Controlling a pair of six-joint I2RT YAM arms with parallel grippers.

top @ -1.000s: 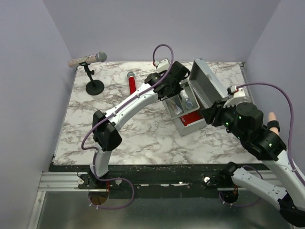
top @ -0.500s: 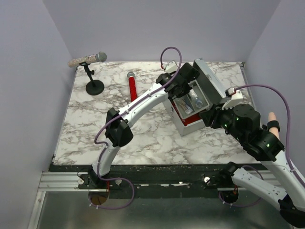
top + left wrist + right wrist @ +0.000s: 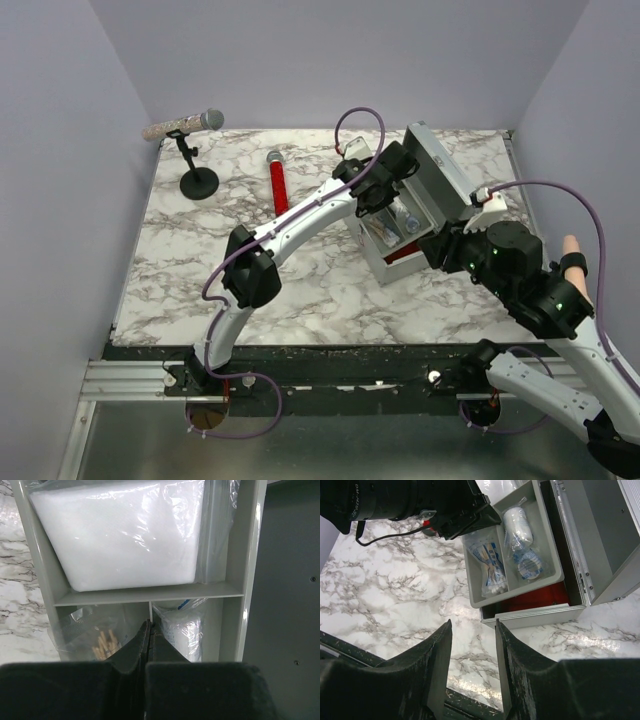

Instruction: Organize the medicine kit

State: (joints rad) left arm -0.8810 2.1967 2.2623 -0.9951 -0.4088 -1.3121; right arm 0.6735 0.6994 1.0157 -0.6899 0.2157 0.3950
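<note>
The grey medicine kit (image 3: 440, 185) is being displayed lid-up; its tray (image 3: 150, 594) is being pinched at the divider by the left hand (image 3: 151, 626), the right hand (image 3: 472, 625) being held released.

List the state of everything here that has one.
medicine kit, lid open
tray, in the kit, compartments filled
left gripper, shut on the tray
right gripper, open, empty
beige microphone, propped on its stand
red microphone, lying flat

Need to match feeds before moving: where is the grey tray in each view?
Top external: grey tray right of centre, in the medicine kit.
Left wrist: tray fills most of the frame.
Right wrist: tray upper centre.
Shared landmark: the kit's open lid, bordering the tray.
</note>
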